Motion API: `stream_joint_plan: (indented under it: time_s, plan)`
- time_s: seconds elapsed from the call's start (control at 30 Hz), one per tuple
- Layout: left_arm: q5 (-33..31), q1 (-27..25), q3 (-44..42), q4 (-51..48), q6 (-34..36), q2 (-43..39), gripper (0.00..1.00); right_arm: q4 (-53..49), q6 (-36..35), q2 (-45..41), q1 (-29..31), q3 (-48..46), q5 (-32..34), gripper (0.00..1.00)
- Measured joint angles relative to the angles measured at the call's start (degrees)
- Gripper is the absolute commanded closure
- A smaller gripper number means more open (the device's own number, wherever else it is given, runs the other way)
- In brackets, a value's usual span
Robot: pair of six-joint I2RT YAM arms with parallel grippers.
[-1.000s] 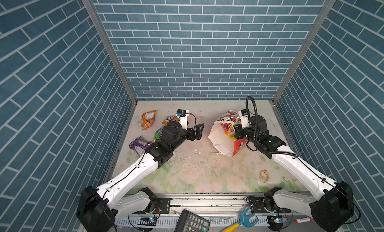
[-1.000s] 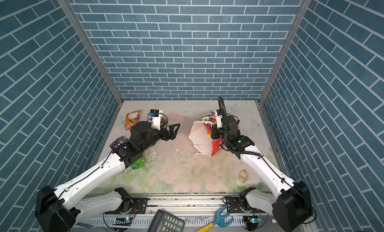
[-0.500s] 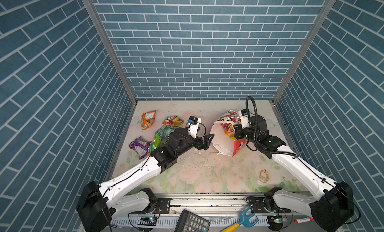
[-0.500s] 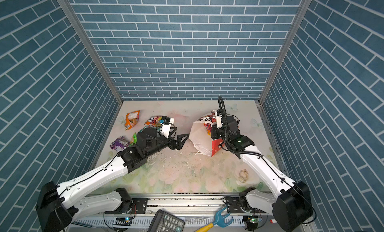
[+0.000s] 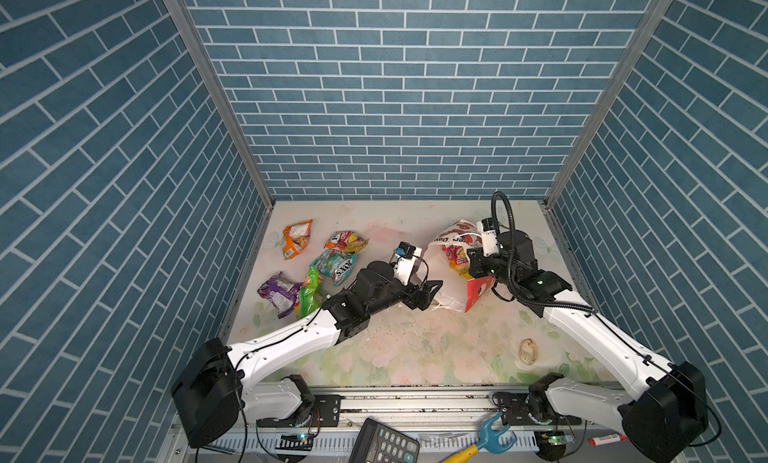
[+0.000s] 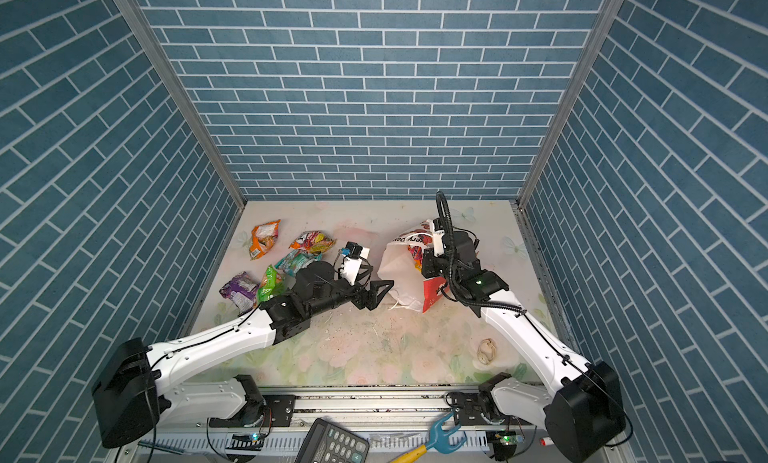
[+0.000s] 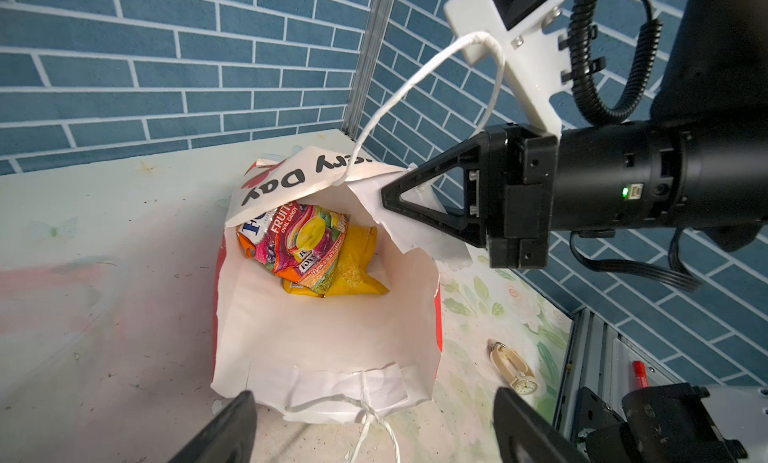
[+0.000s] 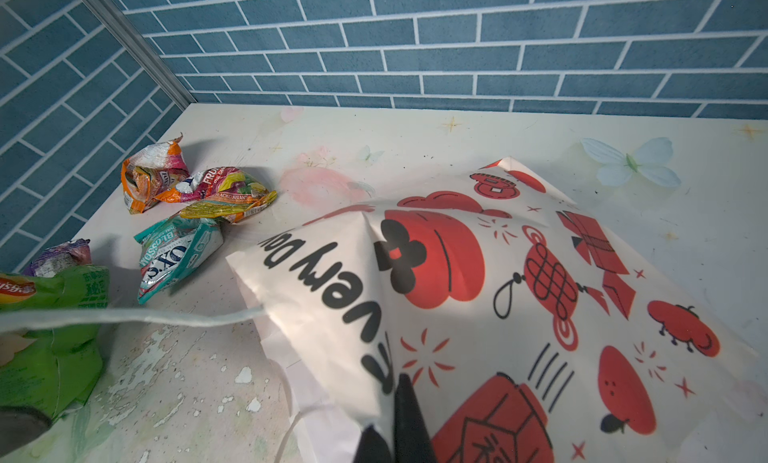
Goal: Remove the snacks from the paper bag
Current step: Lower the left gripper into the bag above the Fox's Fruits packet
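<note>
The paper bag (image 5: 444,280) (image 6: 397,270) lies on its side right of centre, its mouth facing left. My right gripper (image 5: 476,265) (image 7: 390,197) is shut on the bag's upper rim and holds the mouth up; in the right wrist view its fingertips (image 8: 405,398) pinch the printed paper (image 8: 498,294). Inside the bag (image 7: 324,340) lie two snacks, a multicolour FOX'S packet (image 7: 299,240) on a yellow packet (image 7: 357,265). My left gripper (image 5: 430,294) (image 7: 374,398) is open at the bag's mouth with nothing between its fingers. Orange (image 5: 296,238), multicolour (image 5: 345,241), teal (image 5: 338,265), green (image 5: 309,292) and purple (image 5: 277,292) snacks lie on the table at the left.
A pale wristwatch (image 5: 528,351) (image 7: 513,367) lies on the table near the right arm. Blue brick walls close in the left, back and right sides. A calculator (image 5: 384,442), a blue and yellow tool (image 5: 486,438) and a red marker (image 5: 606,440) lie below the front rail.
My left arm has swung right, away from the packets on the table, up to the bag's mouth, its jaws a little narrower. The right gripper has kept its hold on the bag's rim.
</note>
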Motion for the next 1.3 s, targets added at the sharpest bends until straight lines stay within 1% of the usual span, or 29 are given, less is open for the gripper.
stream_joint_plan:
  time_s: [0.07,0.17,0.27,0.33,0.57,1.0,1.3]
  plan:
    - [0.52,-0.04,0.00,1.09,-0.33,1.36,0.16,0.00,0.00,0.00,0.00,0.00,-0.04,1.00]
    - [1.27,-0.07,0.02,2.38,-0.98,3.93,0.22,-0.02,0.00,0.00,0.00,0.00,-0.09,1.00]
    - [1.90,-0.13,0.02,3.61,-1.84,7.06,0.25,0.00,0.02,0.00,0.00,0.00,-0.09,1.00]
    - [2.56,-0.15,0.04,4.57,-2.29,8.74,0.30,0.00,0.04,0.00,0.00,0.00,-0.11,1.00]
    - [4.13,-0.28,1.79,8.52,-3.78,13.70,0.34,-0.02,0.39,0.00,0.00,0.00,-0.31,1.00]
    - [5.79,-0.46,4.63,15.26,-4.09,23.21,0.52,-0.52,1.51,-0.02,-0.02,0.24,-0.28,1.00]
    - [6.23,-1.05,6.32,17.92,-2.19,28.96,0.52,-1.18,2.19,-0.76,-0.02,0.55,0.42,1.00]
